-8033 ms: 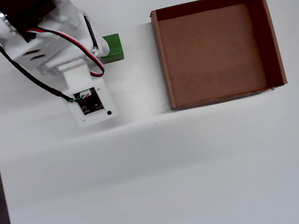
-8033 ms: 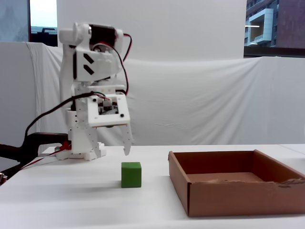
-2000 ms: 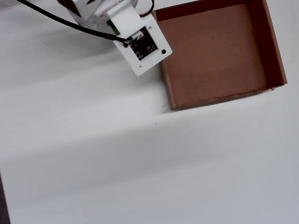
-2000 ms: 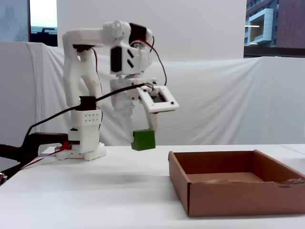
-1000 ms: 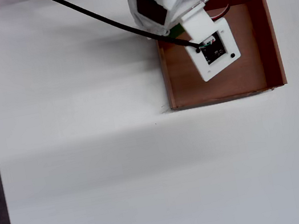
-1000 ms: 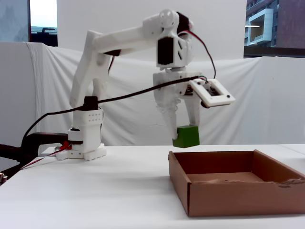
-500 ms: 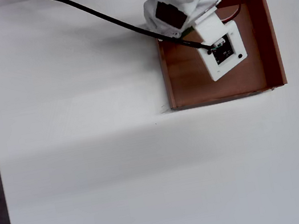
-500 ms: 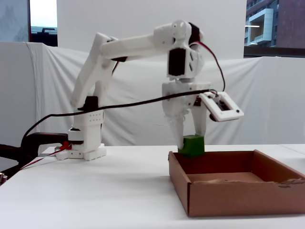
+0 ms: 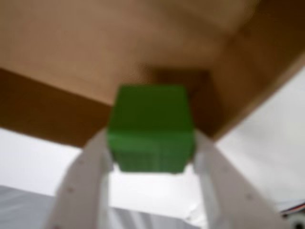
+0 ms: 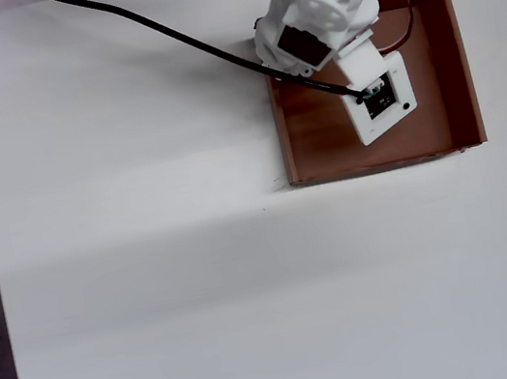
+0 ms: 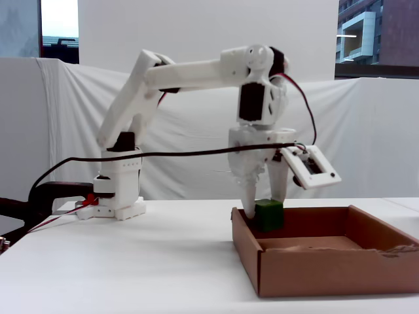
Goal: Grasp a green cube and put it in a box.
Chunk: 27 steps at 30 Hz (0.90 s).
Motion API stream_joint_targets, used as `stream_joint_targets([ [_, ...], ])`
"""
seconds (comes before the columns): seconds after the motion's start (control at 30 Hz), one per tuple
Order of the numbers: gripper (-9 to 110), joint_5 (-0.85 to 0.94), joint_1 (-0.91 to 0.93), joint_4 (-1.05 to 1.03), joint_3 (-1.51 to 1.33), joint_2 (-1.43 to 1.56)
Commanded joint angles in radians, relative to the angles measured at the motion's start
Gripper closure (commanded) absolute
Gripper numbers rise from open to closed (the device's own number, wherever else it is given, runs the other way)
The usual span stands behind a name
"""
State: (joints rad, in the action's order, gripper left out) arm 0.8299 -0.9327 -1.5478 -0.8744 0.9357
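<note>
The green cube [image 9: 150, 133] is a small solid block with plain matte faces and slightly softened edges; in the wrist view, which is blurred, faint vertical lines show on its lower face. It sits clamped between the two white plastic fingers [image 9: 86, 186], one pressed to each side, so the fingers are grasping the green cube. The fingers are flat, smooth printed plastic that widen toward the bottom of the wrist view.

The box [image 11: 327, 275] is a shallow square tray of brown cardboard with low upright walls and a flat floor; its near wall in the fixed view has a slightly ragged top edge at the right. Nothing lies on the parts of the floor that show in the overhead view [image 10: 325, 147].

In the fixed view the green cube [image 11: 269, 215] hangs at the fingertips, with the gripper [image 11: 264, 210] pointing straight down, at about the height of the box's rim and just inside its left wall. Whether the cube touches the floor cannot be told. In the overhead view the arm's white shell covers the cube, over the box's upper left part. The worktop [image 10: 154, 295] is a smooth, plain white surface.
</note>
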Motion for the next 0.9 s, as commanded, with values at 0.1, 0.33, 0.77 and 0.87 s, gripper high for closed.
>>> stream_joint_targets([
  [0.1,88,-0.002,-0.002,-0.011,0.083,-0.017],
  [0.33,88,-0.002,-0.008,-0.011,0.100,-0.046],
  [0.77,86,-0.002,-0.028,-0.011,0.110,-0.087],
  [0.87,81,-0.002,-0.026,-0.011,0.115,-0.089],
])
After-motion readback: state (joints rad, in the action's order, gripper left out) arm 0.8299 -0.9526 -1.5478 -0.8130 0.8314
